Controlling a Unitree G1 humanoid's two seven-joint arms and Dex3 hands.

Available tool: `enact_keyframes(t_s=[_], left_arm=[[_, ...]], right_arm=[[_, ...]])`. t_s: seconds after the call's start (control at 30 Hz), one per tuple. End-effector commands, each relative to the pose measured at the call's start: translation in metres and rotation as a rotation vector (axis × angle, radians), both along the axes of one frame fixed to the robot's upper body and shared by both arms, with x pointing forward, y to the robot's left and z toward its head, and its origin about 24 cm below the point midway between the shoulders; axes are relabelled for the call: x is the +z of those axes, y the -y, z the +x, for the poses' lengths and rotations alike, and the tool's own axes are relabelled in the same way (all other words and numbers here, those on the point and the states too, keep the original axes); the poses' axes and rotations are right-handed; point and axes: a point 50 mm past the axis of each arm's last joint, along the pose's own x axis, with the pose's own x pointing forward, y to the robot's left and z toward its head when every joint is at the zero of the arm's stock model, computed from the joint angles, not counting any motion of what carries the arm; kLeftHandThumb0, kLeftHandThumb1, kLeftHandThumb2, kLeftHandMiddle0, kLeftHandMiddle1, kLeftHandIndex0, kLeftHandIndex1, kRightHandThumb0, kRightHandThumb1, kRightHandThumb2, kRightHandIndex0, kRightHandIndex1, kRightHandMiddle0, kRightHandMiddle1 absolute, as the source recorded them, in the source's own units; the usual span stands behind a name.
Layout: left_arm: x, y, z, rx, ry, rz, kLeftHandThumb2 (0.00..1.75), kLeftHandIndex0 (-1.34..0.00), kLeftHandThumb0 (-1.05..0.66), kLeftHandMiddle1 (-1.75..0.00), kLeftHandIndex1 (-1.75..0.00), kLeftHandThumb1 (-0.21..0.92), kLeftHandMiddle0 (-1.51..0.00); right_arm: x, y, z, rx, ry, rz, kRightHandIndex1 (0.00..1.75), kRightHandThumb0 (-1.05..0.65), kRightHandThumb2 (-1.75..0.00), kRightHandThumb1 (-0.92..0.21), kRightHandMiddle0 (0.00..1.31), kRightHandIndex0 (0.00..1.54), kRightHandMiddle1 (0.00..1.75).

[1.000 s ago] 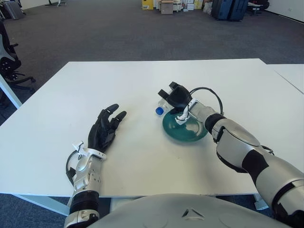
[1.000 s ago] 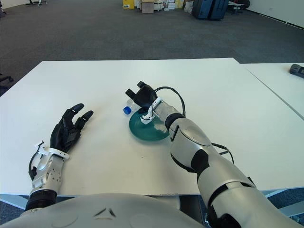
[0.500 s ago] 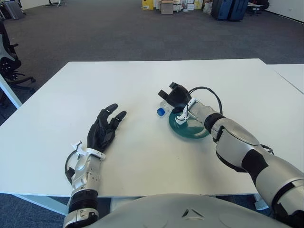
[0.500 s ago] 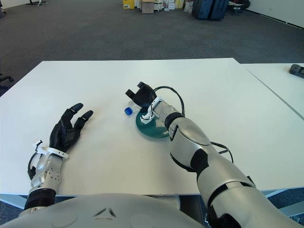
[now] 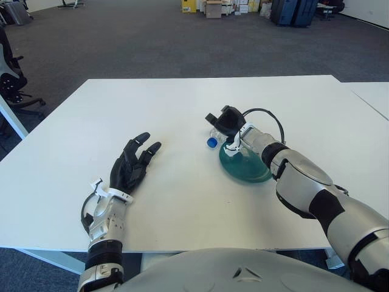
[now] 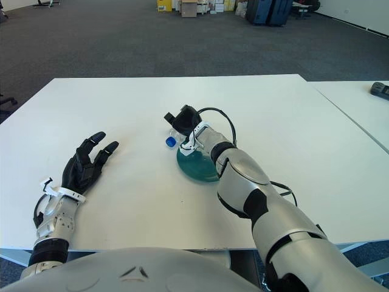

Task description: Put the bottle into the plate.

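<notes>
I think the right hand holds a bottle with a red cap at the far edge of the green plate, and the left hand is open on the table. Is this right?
Not quite: the cap is blue, not red, as the left eye view shows. The right hand holds the bottle at the far edge of the green plate, and the left hand shows open on the table.

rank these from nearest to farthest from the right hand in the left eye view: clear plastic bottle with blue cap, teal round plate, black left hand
1. Clear plastic bottle with blue cap: in the right hand itself, cap pointing left.
2. Teal round plate: just below the hand, under its wrist.
3. Black left hand: far off on the table's left side.
</notes>
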Motion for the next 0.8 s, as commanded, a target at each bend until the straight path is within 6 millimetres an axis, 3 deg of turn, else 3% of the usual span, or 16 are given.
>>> enact_keyframes(t_s=[0.0, 0.77], left_arm=[[0.0008, -0.0017, 0.0025, -0.006, 0.0, -0.001, 0.93, -0.23, -0.88, -0.9, -1.05, 0.92, -0.61], [-0.0006, -0.0028, 0.0025, -0.017, -0.013, 0.016, 0.98, -0.24, -0.89, -0.84, -1.02, 0.92, -0.64]], right_arm=[[-0.0013, 0.0058, 0.0009, -0.019, -0.015, -0.009, 1.75, 0.0, -1.55, -0.1, 0.59, 0.77, 1.68], [-0.0047, 0.008, 0.0037, -0.167, -0.178, 0.06, 1.71, 0.0, -1.45, -0.2, 0.47, 0.71, 1.75]])
